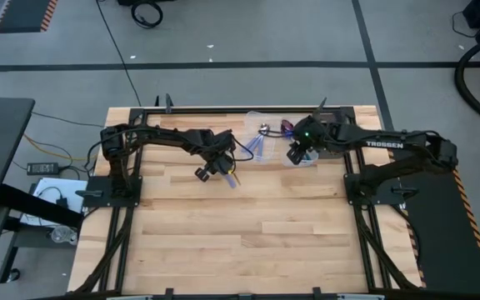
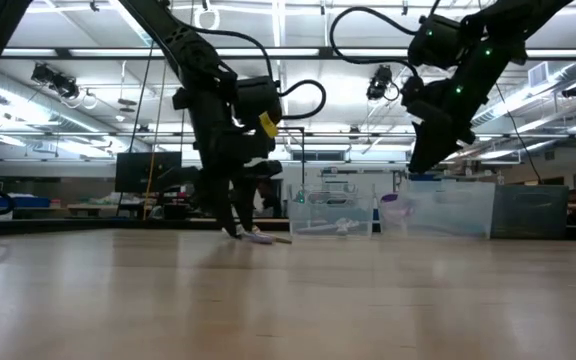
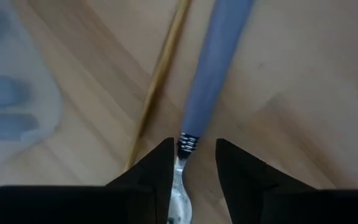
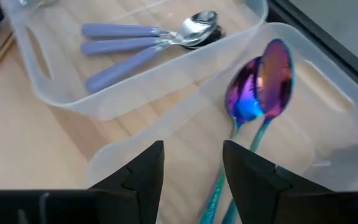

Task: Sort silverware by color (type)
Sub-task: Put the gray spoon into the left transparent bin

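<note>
Left claw [image 3: 191, 168] sat low on the table near its far edge, jaws parted astride a lilac-handled spoon [image 3: 213, 74], not yet gripping. Right claw [image 4: 191, 171] hovered open and empty over the tray [image 4: 328, 81] holding two iridescent spoons [image 4: 263, 84], sorted by colour.

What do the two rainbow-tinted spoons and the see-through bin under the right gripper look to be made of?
The two rainbow-tinted spoons look like polished metal with an iridescent purple-blue coating: the bowls shine mirror-like and shift colour, and the handles run teal. The see-through bin looks like clear, slightly frosted plastic: wood grain shows through its walls and its rim is rounded and moulded. The right gripper hangs open over it.
</note>
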